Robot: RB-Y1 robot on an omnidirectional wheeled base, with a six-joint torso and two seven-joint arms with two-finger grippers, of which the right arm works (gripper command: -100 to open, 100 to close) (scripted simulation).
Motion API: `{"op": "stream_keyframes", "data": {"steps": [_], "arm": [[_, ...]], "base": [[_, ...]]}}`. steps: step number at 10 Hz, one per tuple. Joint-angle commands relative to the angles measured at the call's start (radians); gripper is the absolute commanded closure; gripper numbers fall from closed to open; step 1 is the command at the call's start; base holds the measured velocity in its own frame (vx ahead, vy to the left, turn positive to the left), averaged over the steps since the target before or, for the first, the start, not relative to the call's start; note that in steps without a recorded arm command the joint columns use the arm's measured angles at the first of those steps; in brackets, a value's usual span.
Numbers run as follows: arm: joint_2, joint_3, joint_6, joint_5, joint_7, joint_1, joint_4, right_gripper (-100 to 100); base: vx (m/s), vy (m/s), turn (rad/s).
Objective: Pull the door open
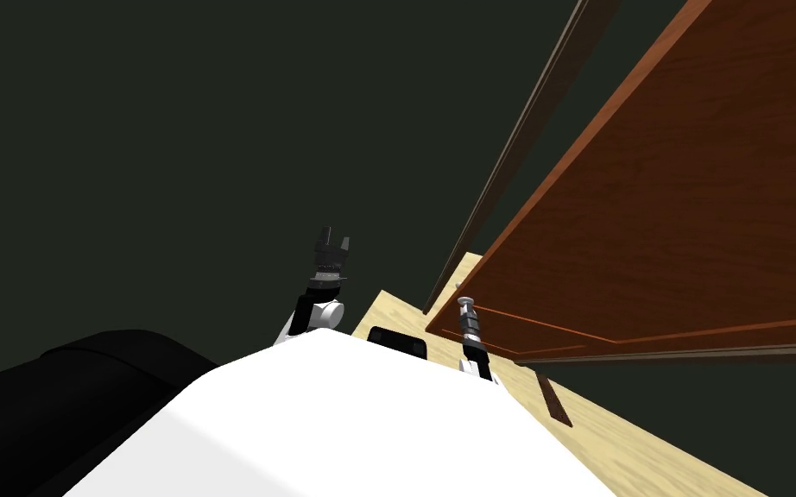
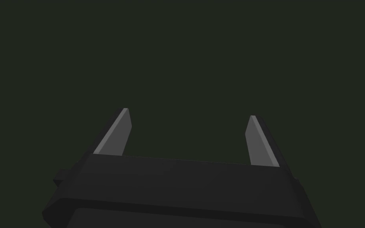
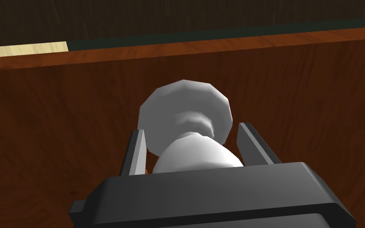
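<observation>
Door knob [image 3: 185, 114]: between open right gripper [image 3: 192, 129] fingers, not clamped, slack on either side.
Door [image 1: 690, 216]: reddish-brown wood slab close behind the knob, walling off 12 to 3 o'clock of right gripper.
Door frame [image 1: 508, 164]: dark post at 11 o'clock of the knob, light wood floor [image 1: 629, 440] showing between post and door edge.
Left gripper [image 2: 189, 114]: fingers spread, free gap between them, dark green wall [image 1: 215, 129] across 12 o'clock.
Between grippers: open room at 9 o'clock of right gripper.
</observation>
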Motion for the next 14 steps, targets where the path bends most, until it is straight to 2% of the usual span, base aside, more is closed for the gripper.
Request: {"op": "stream_keyframes", "data": {"steps": [1,3,4,5,6,8,9,10,11,13,14], "arm": [[0.008,0.012,0.004,-0.007,-0.028,0.002,-0.017,100],[-0.002,0.03,0.005,-0.046,-0.096,-0.009,-0.004,100],[-0.002,0.03,0.005,-0.046,-0.111,-0.009,-0.004,100],[-0.007,0.039,0.006,-0.065,-0.148,-0.015,0.002,100],[-0.007,0.039,0.006,-0.065,-0.153,-0.015,0.002,100],[-0.016,0.056,0.006,-0.104,-0.219,-0.027,0.014,100],[-0.016,0.056,0.006,-0.104,-0.236,-0.027,0.014,100],[-0.02,0.065,0.007,-0.123,-0.271,-0.032,0.02,100],[-0.02,0.065,0.007,-0.123,-0.278,-0.032,0.02,100],[-0.03,0.082,0.008,-0.161,-0.343,-0.044,0.033,100],[-0.03,0.082,0.008,-0.161,-0.361,-0.044,0.033,100]], "base": [[-0.045,0.001,0.026],[-0.06,-0.014,0.08],[-0.049,-0.012,0.045],[-0.048,-0.008,0.074],[-0.035,-0.006,0.04],[-0.051,-0.01,0.082],[-0.051,-0.009,0.05],[-0.052,-0.012,0.067],[-0.037,-0.009,0.041],[-0.048,-0.015,0.091],[-0.049,-0.015,0.046]]}}
